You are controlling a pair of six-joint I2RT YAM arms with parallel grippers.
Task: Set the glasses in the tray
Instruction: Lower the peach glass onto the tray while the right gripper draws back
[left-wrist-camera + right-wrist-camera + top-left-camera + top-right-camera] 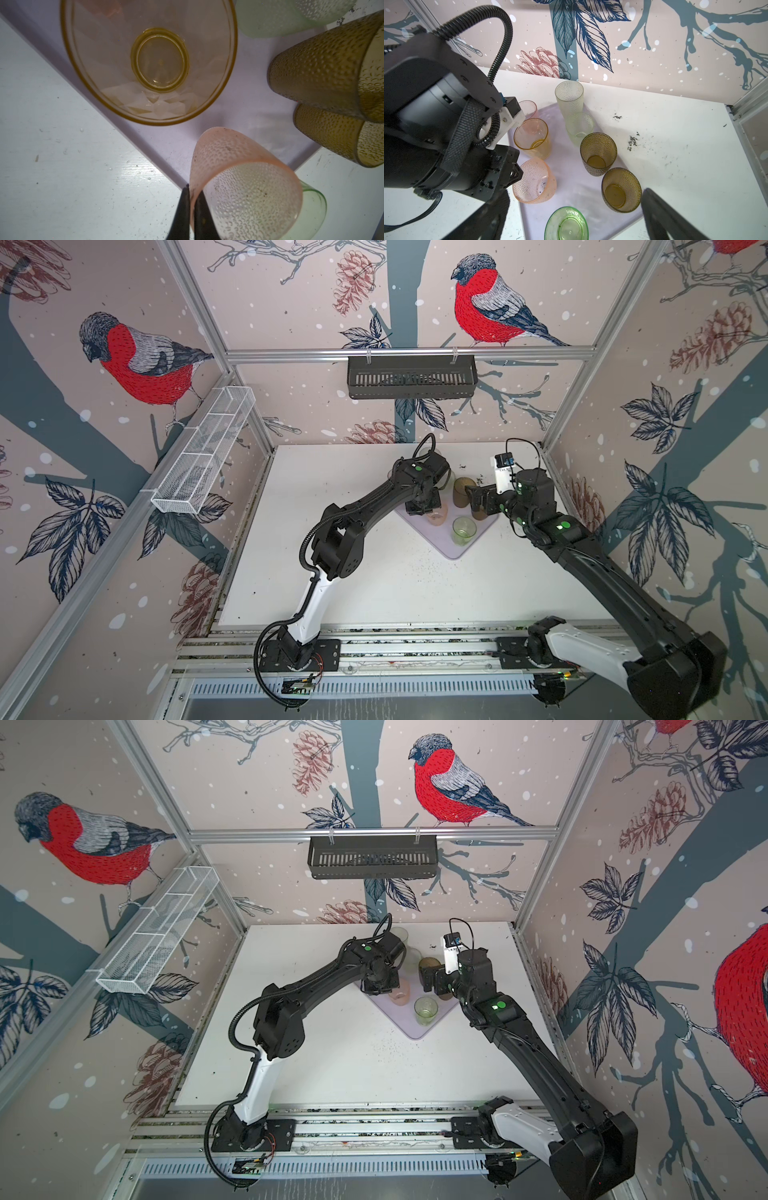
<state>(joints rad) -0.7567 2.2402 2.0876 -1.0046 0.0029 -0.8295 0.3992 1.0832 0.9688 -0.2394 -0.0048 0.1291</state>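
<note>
While left gripper [192,192] pinches rim of tilted pink tumbler [239,182], base points rightward over near-left edge of tray [239,116]; right gripper [478,499] gapes empty beside brown tumblers [599,152].

The glasses [532,137] are crowding the tray [577,193], leaving bare only the near corner and a strip between the pink tumbler [534,182] and the brown tumblers [598,152]. The left gripper [422,508] is blocking its left side, the right gripper [476,499] its right. The near table [374,572] is lying open.
</note>
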